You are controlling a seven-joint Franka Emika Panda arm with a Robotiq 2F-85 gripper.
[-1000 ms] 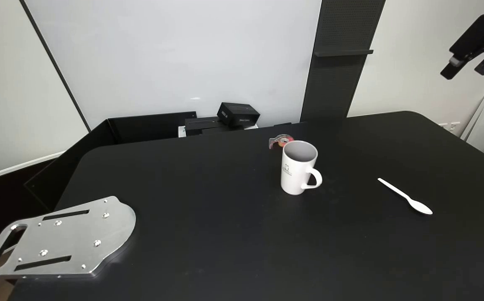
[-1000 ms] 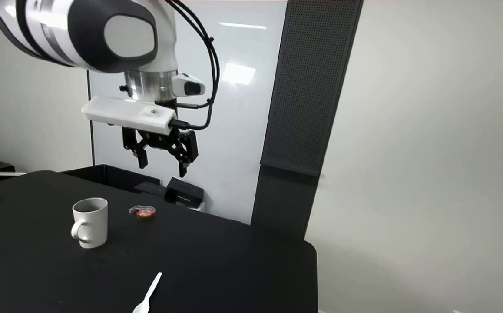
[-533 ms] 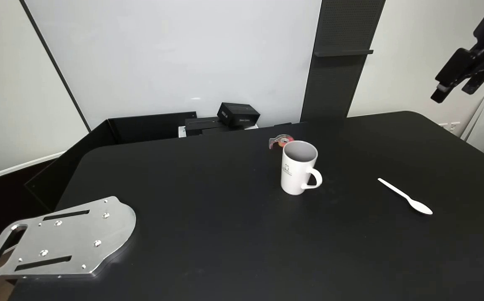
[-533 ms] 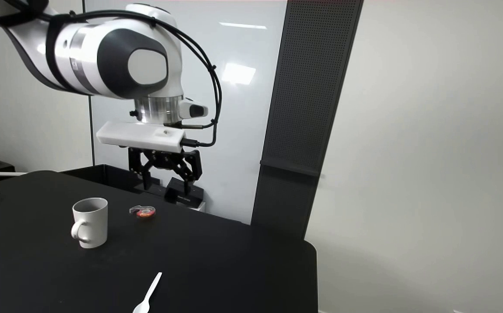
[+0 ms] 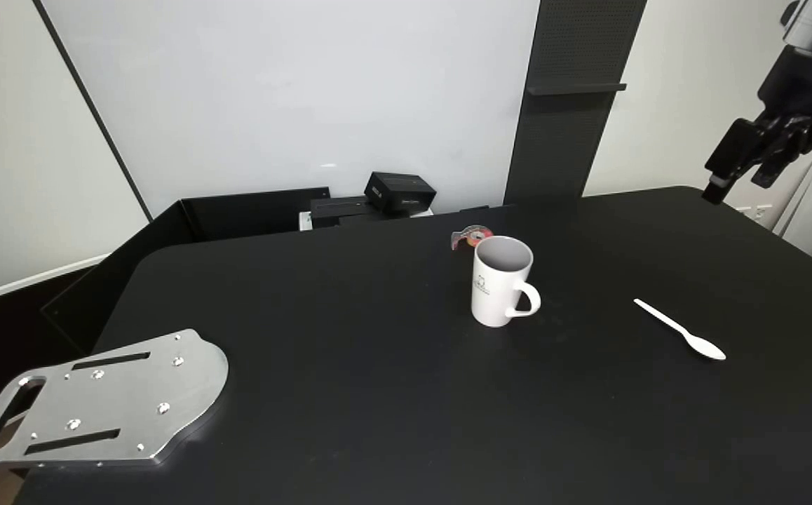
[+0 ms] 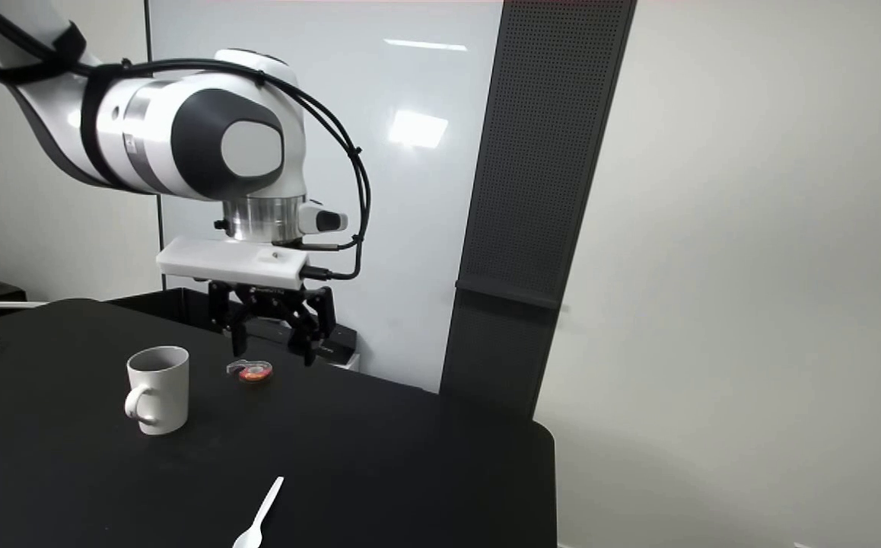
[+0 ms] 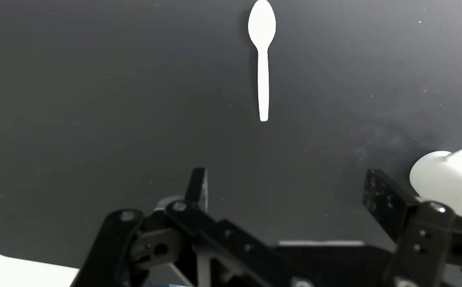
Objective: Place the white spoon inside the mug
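The white spoon [image 5: 674, 325] lies on the black table in both exterior views [image 6: 264, 510]. In the wrist view the spoon [image 7: 263, 71] lies ahead of the fingers, bowl at the top and handle end toward the gripper. The white mug [image 5: 493, 294] stands upright with its loop handle out in both exterior views [image 6: 170, 399]. Part of the mug [image 7: 448, 185] shows at the right of the wrist view, beyond a finger. My gripper [image 5: 739, 186] is open and empty above the table, pointing down, apart from both [image 6: 274, 354] [image 7: 287, 173].
A clear and red tape dispenser [image 5: 477, 236] lies behind the mug [image 6: 254, 371]. A silver metal plate [image 5: 132, 393] lies at one table end. Black boxes [image 5: 400, 193] stand behind the table edge. A dark upright panel [image 6: 539, 152] stands at the wall.
My gripper has come down toward the table. In an exterior view it has also moved left. It stays open. The spoon and mug have not moved.
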